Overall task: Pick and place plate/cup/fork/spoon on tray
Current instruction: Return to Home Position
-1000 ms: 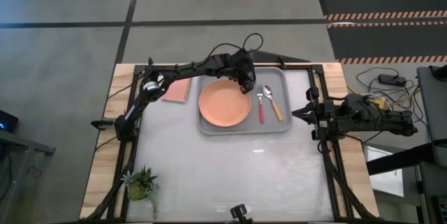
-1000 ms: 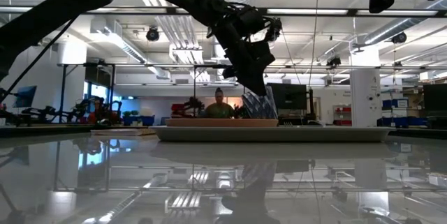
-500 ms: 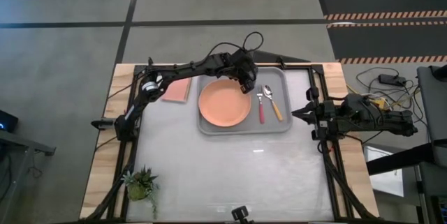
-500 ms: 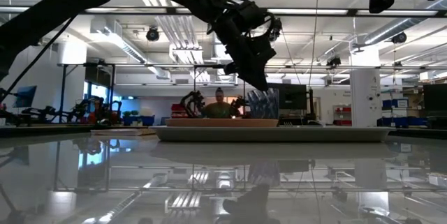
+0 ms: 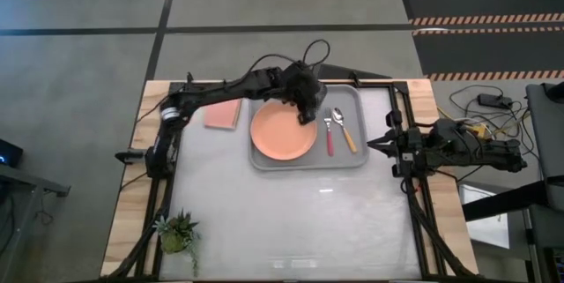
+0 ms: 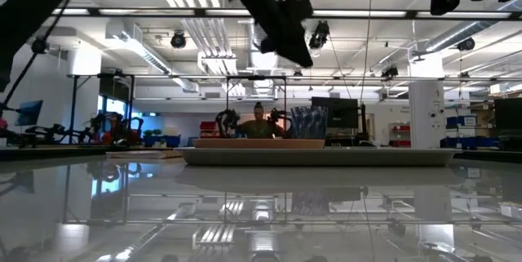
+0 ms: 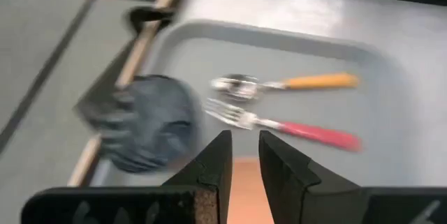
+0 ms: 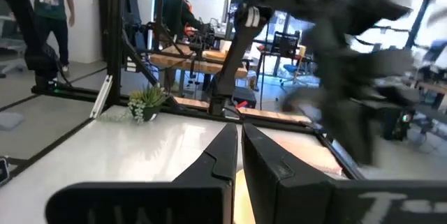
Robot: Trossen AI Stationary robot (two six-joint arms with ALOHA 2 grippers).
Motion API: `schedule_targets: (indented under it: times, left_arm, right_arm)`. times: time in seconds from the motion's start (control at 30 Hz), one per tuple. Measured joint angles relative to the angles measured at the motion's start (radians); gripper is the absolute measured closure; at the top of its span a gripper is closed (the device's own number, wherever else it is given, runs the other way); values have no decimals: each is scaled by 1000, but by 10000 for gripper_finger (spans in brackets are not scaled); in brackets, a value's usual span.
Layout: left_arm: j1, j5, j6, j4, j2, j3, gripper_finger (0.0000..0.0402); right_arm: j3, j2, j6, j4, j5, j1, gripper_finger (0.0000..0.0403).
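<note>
The dark blue cup (image 7: 143,123) stands upright on its base on the grey tray (image 5: 357,155), near the tray's far rim, between the orange plate (image 5: 282,131) and the cutlery. It also shows in the low view (image 6: 308,123). The pink-red fork (image 5: 330,140) and the orange-handled spoon (image 5: 346,131) lie on the tray's right part. My left gripper (image 7: 243,158) hangs well above the cup (image 6: 289,42), empty, its fingers a narrow gap apart. My right gripper (image 5: 370,143) waits shut at the table's right edge.
A pink pad (image 5: 223,114) lies left of the tray. A small potted plant (image 5: 176,233) stands at the near left corner. A person (image 6: 259,119) shows in the room behind the table.
My left gripper has set the cup down on the tray beside the plate, let go of it and gone up and sideways. The cup, which was held tilted just above the tray, now stands upright on it.
</note>
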Motion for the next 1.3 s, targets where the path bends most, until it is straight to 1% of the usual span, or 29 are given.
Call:
schedule_targets:
  times: [0.07, 0.13, 0.2, 0.27, 0.33, 0.4, 0.47, 0.6, 0.67, 0.77, 0.93, 1.03, 1.13, 1.23, 1.3]
  left_arm:
    - [-48, 32, 20, 16, -89, -98, 348]
    - [-118, 43, 63, 107, -217, -272, 348]
    - [-188, 63, 88, 266, -360, -501, 348]
    - [-241, 116, 110, 453, -509, -739, 348]
    - [-286, 140, 107, 636, -663, -958, 348]
    - [-313, 147, 69, 801, -822, -1144, 351]
    - [-321, 154, 21, 927, -980, -1312, 361]
    - [-321, 142, -42, 1043, -1281, -1575, 395]
    - [-322, 144, -50, 1058, -1428, -1671, 398]
    - [-321, 140, -56, 1060, -1614, -1781, 401]
    - [-321, 142, -80, 1048, -1845, -1902, 401]
    - [-321, 151, -104, 978, -1942, -1949, 401]
    - [-320, 177, -103, 980, -2017, -1997, 401]
    - [-320, 184, -77, 917, -2065, -2002, 401]
    - [-320, 184, -49, 883, -2069, -2003, 402]
  right_arm:
    - [-7, -1, -27, 9, -8, 0, 390]
    - [-29, -2, -64, 27, -25, 0, 390]
    - [-60, -2, -114, 67, -40, 0, 390]
    - [-102, -2, -161, 151, -79, 0, 390]
    - [-143, -2, -199, 220, -114, 0, 390]
    - [-177, -4, -219, 271, -113, 0, 390]
    - [-199, -10, -228, 305, -112, -1, 390]
    - [-232, -30, -231, 315, -112, -1, 390]
    - [-250, -44, -242, 314, -109, -1, 391]
    - [-279, -71, -252, 316, -105, -3, 394]
    - [-345, -137, -254, 318, -105, -11, 394]
    - [-345, -175, -230, 266, -112, -16, 394]
    - [-346, -215, -247, 233, -114, -16, 394]
    - [-344, -216, -249, 217, -113, -16, 394]
    - [-340, -214, -237, 212, -113, -16, 394]
